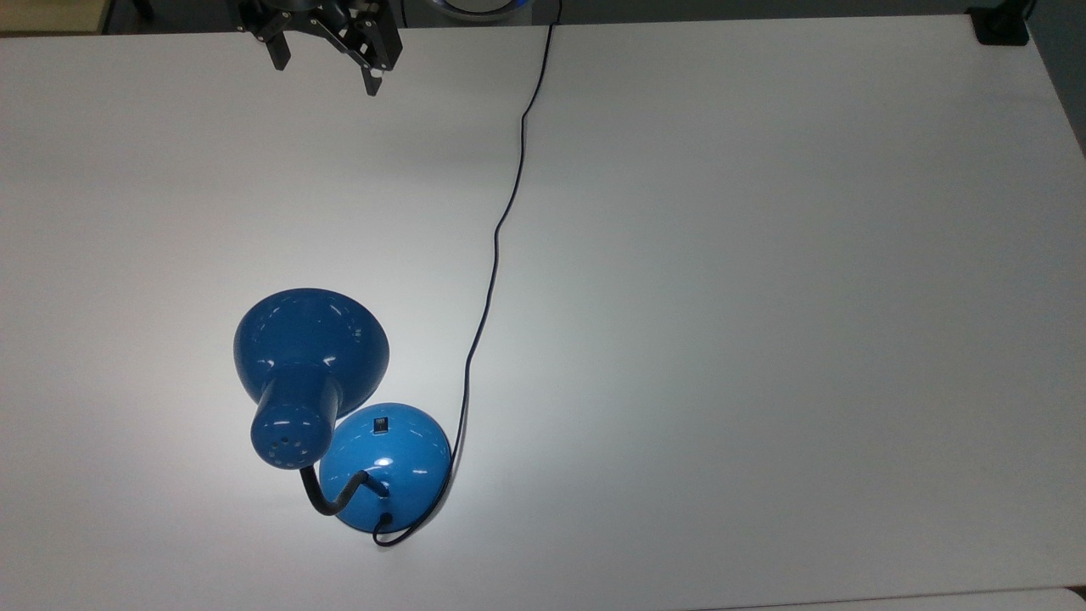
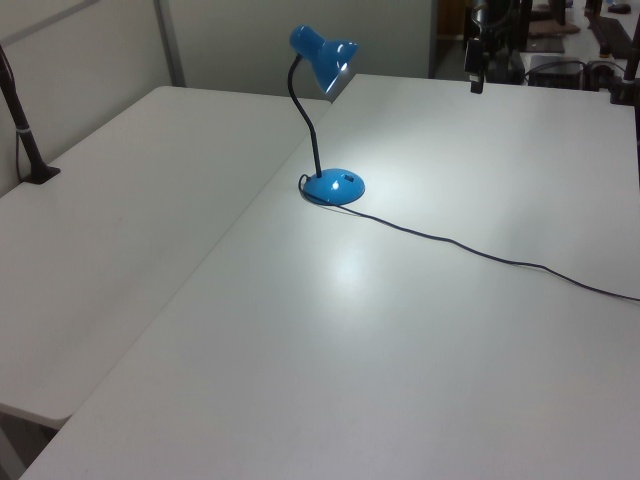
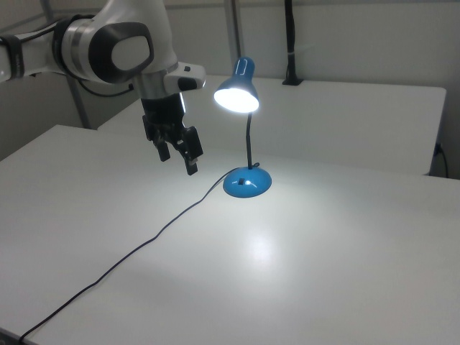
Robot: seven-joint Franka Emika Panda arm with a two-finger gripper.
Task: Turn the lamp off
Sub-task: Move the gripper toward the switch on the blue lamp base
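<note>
In the top view, the lamp [image 1: 352, 416] stands in the lower left of the frame, its domed blue base [image 1: 393, 465] lowest, the black gooseneck [image 1: 333, 496] curling out of the base's lower edge, and the bell-shaped shade [image 1: 310, 356] leaning up and to the left above the surface. The shade glows white in the right view, so the bulb is on and the task is not yet done. The lamp looks like glossy painted metal: stiff, smooth and likely slippery, with a base that seems heavy enough to stay put under a light press, while the gooseneck would probably flex if pushed. The lamp need not be gripped at all; the place to act is the small black switch [image 1: 381, 424] on the upper part of the dome, which probably calls for one fingertip pressing straight down, since an off-centre push could slide along the curved paint. The thin black cord [image 1: 494, 246] loops round the base's right side and runs up the frame, slack and easy to snag. The white surface [image 1: 764, 297] is matte, flat and bare around the lamp, with a bright pool of light beside the base. Farthest off, at the top left of the frame, the end effector [image 1: 327, 72] hangs well apart from the lamp with its fingers spread and nothing between them. Beyond, the left view shows a second white table [image 2: 120, 190] butted alongside and a plain wall [image 2: 300, 40].
</note>
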